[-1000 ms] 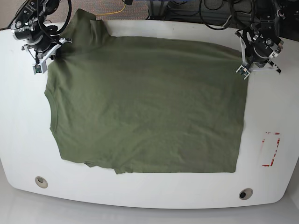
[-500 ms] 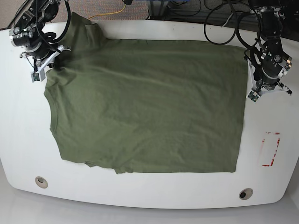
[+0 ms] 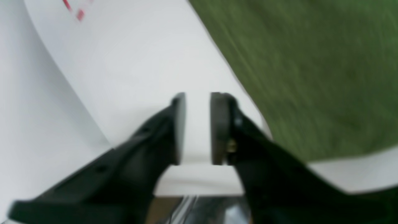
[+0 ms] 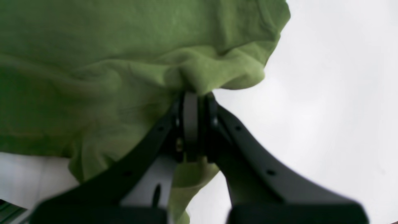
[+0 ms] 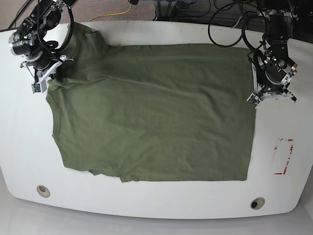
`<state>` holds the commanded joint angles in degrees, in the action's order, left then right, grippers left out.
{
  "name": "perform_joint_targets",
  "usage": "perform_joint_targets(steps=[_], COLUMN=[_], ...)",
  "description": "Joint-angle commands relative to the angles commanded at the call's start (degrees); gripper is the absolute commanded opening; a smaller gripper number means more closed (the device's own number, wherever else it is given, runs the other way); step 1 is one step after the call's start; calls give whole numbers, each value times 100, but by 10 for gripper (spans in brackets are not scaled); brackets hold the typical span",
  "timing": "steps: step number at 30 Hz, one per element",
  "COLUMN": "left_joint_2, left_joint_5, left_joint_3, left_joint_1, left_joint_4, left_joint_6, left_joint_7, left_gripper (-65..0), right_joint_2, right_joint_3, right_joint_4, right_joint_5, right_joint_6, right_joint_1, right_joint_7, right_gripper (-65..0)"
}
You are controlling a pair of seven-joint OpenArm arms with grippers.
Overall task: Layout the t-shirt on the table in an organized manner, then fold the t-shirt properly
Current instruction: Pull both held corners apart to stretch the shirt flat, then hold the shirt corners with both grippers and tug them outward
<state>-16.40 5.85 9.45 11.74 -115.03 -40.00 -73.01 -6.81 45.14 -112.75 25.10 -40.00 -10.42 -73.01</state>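
The olive-green t-shirt (image 5: pixel 151 112) lies spread flat on the white table (image 5: pixel 146 203), collar toward the base view's left and hem toward its right. My right gripper (image 5: pixel 43 81) is at the shirt's far-left shoulder. The right wrist view shows that gripper (image 4: pixel 196 99) shut on a bunched fold of the t-shirt (image 4: pixel 124 62). My left gripper (image 5: pixel 255 98) sits at the hem's right edge. In the left wrist view it (image 3: pixel 198 102) is open a narrow gap over bare table (image 3: pixel 140 62), with the t-shirt (image 3: pixel 311 62) just beside it and nothing between the fingers.
A red tape rectangle (image 5: pixel 283 156) marks the table right of the hem, and its corner (image 3: pixel 74 9) shows in the left wrist view. Two grommet holes (image 5: pixel 43 190) (image 5: pixel 257 202) sit near the front edge. Cables (image 5: pixel 230 24) lie behind the table.
The left gripper moved from the hem's upper corner down along the right edge. The right gripper stayed at the shoulder. The shirt's top edge now lies straighter.
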Motion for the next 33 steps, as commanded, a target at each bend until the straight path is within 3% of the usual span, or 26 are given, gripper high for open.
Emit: perform_joint_targets(steps=[11,20,33], left_joint_2=[0,-18,-44], left_joint_5=[0,9,26], left_joint_3=[-158,-659,-686], left_joint_1=[774,1002,756], left_joint_4=[18,18,229], left_joint_6=[0,0,0], left_joint_7=[-9,-18,9], left_gripper=[-303,-300,-300], right_joint_2=[105,114,114], right_joint_3=[0,-9,-9], right_joint_4=[0,9,9], right_joint_5=[0,0,0], right_joint_6=[0,0,0], right_joint_1=[-9,-18,-26], right_joint_7=[9,9,9], right_gripper=[-640,-639,-639])
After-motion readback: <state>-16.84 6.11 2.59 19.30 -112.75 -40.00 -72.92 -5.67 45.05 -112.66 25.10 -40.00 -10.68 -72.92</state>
